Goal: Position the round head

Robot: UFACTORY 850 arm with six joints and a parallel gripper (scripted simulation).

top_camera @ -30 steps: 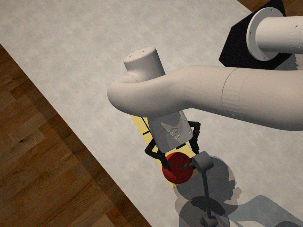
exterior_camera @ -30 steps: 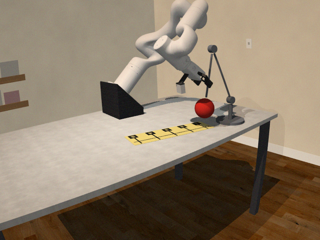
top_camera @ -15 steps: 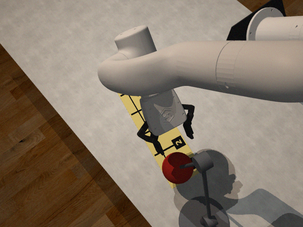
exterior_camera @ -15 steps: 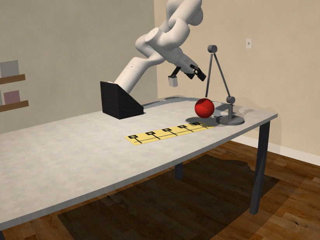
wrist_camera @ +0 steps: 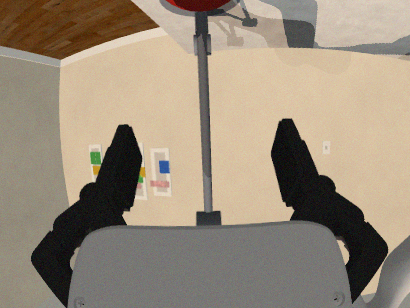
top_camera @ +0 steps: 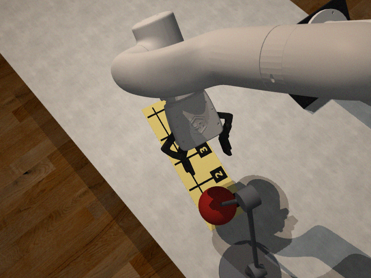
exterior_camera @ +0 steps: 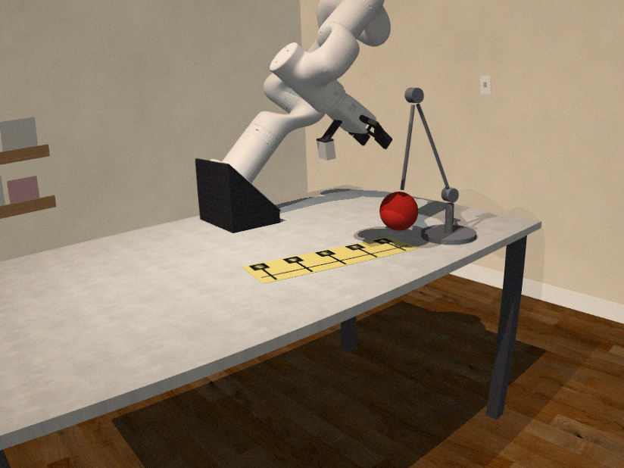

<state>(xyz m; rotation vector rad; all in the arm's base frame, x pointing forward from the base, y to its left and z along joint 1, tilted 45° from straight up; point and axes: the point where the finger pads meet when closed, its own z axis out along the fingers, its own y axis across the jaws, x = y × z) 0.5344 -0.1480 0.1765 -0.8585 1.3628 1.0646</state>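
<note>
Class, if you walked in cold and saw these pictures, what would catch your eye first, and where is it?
The red lamp head hangs just off the bench at the near end of the yellow strip, by the foot. Above it the white arm holds its gripper high, fingers wide apart and empty.
</note>
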